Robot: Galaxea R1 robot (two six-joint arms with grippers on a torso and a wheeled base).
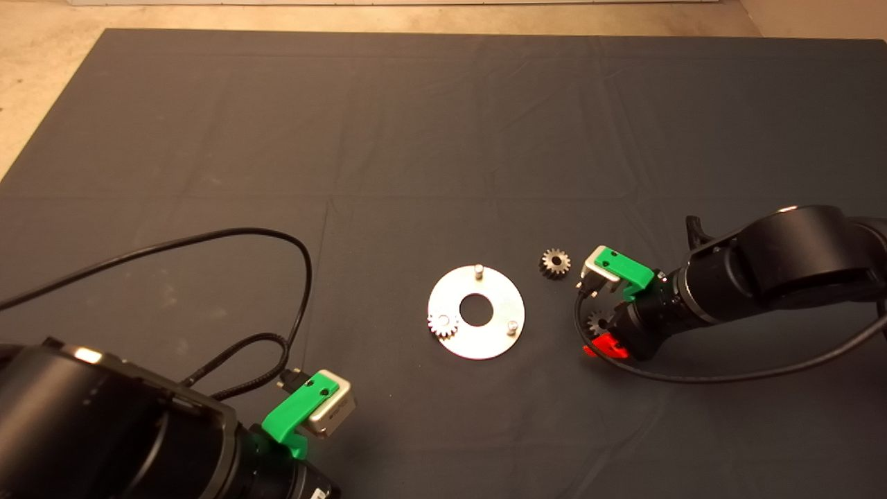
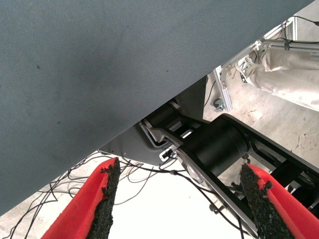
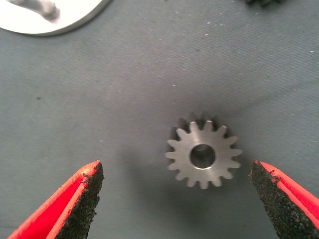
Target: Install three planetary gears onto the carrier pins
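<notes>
On the dark grey fabric mat (image 1: 443, 138) lay a flat shiny silver disc (image 1: 476, 313) with a large central hole; one small dull-grey toothed gear (image 1: 443, 324) sat on its left peg, two short silvery pegs (image 1: 478, 271) stood bare. Right of it, the black right gripper (image 3: 177, 199) hovered, fingers spread wide, over a second gear (image 3: 203, 154). A third gear (image 1: 555, 263) lay near. At the lower left, the left gripper (image 2: 179, 199) waited, fingers apart.

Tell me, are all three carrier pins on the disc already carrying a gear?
No. Only one planetary gear sits on the disc; the other two carrier pins stand bare.
</notes>
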